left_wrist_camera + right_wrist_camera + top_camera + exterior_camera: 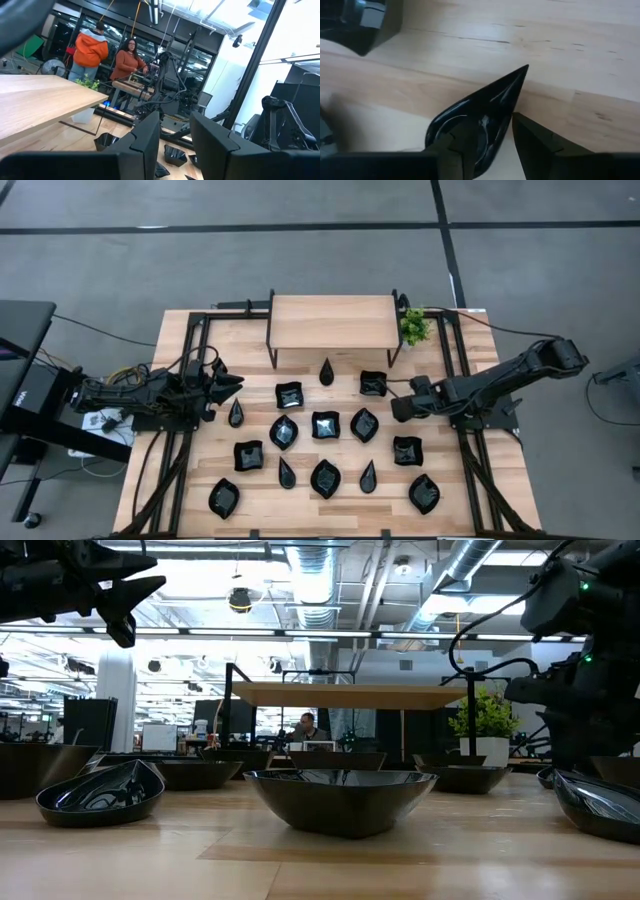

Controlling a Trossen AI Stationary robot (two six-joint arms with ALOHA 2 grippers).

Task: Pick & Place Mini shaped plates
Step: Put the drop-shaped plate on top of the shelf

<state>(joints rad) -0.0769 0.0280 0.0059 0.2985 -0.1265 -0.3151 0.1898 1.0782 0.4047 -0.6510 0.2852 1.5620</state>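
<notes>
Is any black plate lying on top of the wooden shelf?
No, the high view shows only bare wood on the wooden shelf; the black plates lie on the table.

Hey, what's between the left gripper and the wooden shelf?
In the high view, only bare tabletop and the dark frame rail lie between the left gripper and the wooden shelf; no plate sits there.

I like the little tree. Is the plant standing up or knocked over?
Standing up. The plant sits upright in its white pot near the wooden shelf.

Plates (pixel 325 425) lie before the shelf (pixel 332 323), plant (pixel 414 327) beside.
</notes>
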